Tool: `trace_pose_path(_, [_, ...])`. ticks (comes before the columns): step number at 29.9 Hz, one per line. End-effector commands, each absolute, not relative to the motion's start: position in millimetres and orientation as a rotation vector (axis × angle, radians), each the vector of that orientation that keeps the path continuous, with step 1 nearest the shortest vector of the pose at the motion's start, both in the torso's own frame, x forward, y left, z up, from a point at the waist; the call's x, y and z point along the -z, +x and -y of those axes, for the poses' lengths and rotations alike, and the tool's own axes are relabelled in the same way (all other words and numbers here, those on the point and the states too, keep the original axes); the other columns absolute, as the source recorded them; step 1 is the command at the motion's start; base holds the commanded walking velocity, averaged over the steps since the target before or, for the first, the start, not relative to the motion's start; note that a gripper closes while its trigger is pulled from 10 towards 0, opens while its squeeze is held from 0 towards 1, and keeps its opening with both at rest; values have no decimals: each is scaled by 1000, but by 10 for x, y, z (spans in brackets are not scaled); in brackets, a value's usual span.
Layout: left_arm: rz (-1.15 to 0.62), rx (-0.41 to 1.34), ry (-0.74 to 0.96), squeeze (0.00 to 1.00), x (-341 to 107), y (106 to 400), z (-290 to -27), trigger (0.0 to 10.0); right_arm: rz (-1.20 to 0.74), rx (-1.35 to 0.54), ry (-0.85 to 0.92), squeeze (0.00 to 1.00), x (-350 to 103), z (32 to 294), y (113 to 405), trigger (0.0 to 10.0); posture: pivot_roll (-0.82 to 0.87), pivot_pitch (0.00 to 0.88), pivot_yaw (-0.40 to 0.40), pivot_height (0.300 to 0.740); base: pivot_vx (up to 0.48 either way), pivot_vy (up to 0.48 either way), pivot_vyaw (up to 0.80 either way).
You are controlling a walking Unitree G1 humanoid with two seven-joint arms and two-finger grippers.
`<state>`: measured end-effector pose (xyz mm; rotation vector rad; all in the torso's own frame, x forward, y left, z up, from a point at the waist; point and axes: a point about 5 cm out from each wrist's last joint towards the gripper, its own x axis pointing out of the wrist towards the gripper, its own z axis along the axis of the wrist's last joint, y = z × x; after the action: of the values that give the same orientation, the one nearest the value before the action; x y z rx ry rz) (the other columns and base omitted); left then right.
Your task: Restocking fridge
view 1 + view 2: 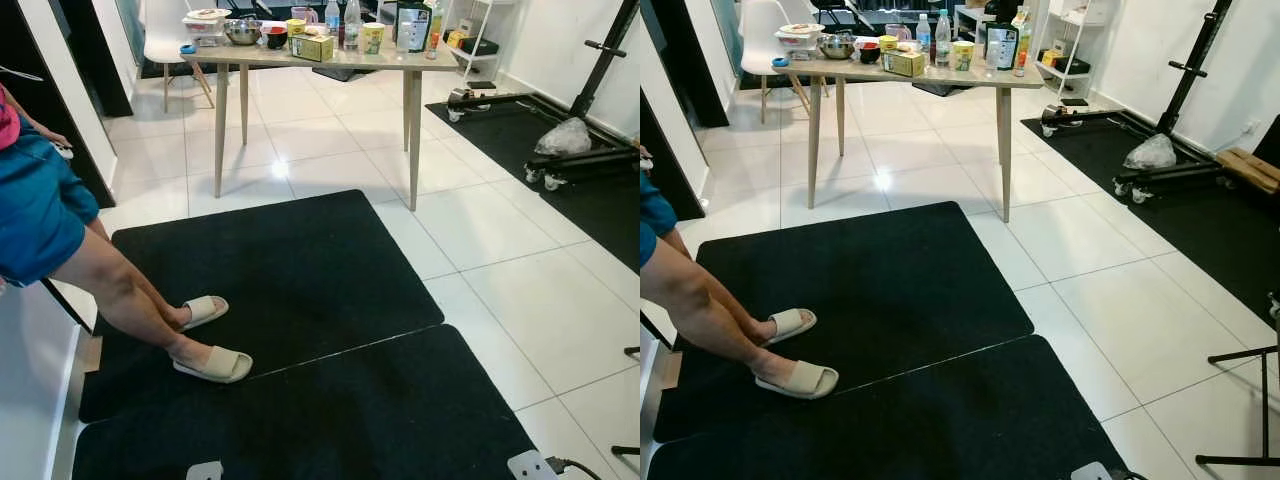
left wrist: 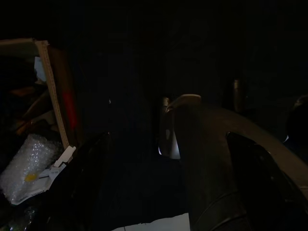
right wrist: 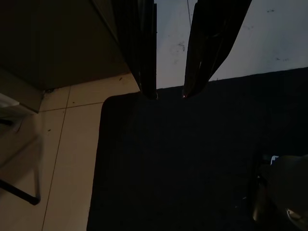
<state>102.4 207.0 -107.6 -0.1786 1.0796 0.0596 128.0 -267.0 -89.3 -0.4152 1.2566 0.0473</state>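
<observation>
My right gripper (image 3: 169,94) hangs parted over the black mat (image 3: 192,159); the left gripper's state I cannot tell in darkness.

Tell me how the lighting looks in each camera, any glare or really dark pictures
Eye views: bright and sharp, with window glare on the white floor tiles under the table. Left wrist view: nearly black, bubble wrap and a cardboard box readable. Right wrist view: dim, right gripper silhouetted over the black mat.

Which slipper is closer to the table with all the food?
The slipper farther up the black mat is closer to the table; the other slipper is farther back.
</observation>
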Motion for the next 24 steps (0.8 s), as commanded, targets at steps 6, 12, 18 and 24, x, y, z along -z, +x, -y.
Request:
trace_pose_path(6, [-1086, -29, -161, 0, 1072, 1012, -2100, 10000, -1315, 7, -390, 0, 946, 2820, 891, 10000, -68, 14, -24, 740, 0, 0, 0])
trace_pose_path(12, [-1092, 0, -137, 0, 1065, 1037, -2107, 10000, -1311, 15, -384, 0, 947, 2819, 885, 10000, -69, 11, -23, 740, 0, 0, 0])
trace_pose_path(18, [-1055, -9, -135, 0, 1014, 1213, -2129, 10000, -1300, -5, -379, 0, 953, 2758, 959, 10000, -63, 0, -29, 740, 0, 0, 0])
trace_pose_path(24, [-1019, -34, -159, 0, 987, 1298, -2126, 10000, -1252, -17, -380, 0, 908, 2720, 1170, 10000, -62, 0, -45, 740, 0, 0, 0])
